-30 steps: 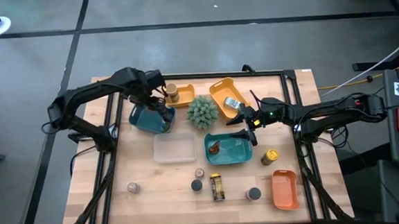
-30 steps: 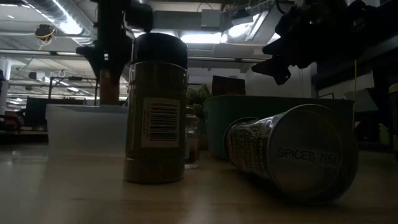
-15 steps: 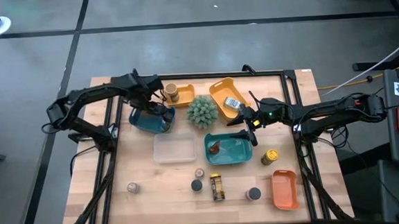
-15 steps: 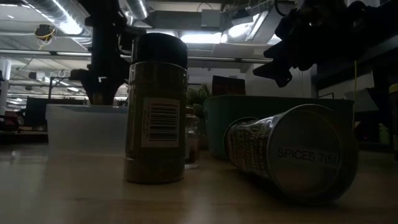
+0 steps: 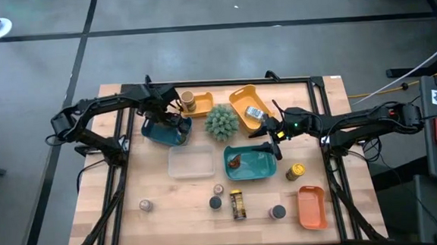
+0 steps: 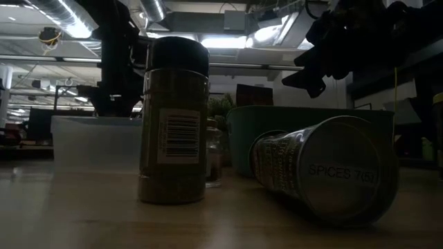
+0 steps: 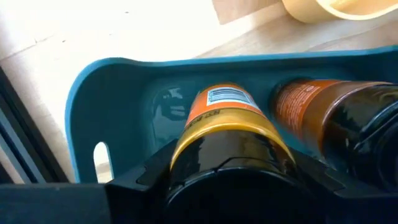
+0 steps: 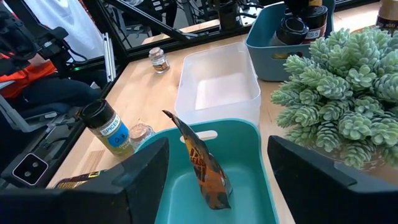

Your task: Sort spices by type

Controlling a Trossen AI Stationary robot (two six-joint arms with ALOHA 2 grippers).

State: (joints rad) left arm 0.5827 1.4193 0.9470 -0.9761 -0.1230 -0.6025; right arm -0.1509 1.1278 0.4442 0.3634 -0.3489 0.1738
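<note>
Lowered since a second ago, the left claw (image 5: 174,119) now hovers low over the dark teal tray (image 5: 152,134) near the counter's far left corner, closed around a yellow-lidded jar (image 7: 228,134) with an orange label. A dark-capped jar (image 7: 339,124) with an orange label lies just beside it in the same tray. The right claw (image 5: 271,134) has not moved; it hovers over the far edge of the light teal tray (image 5: 267,170) at the counter's middle, fingers spread wide and empty. An amber packet (image 8: 202,163) leans in that tray. The clear tray (image 5: 190,163) lies between the two teal ones. Near the front edge stand a dark-capped jar with a barcode (image 6: 173,121) and a toppled grey tin (image 6: 325,176), close together.
</note>
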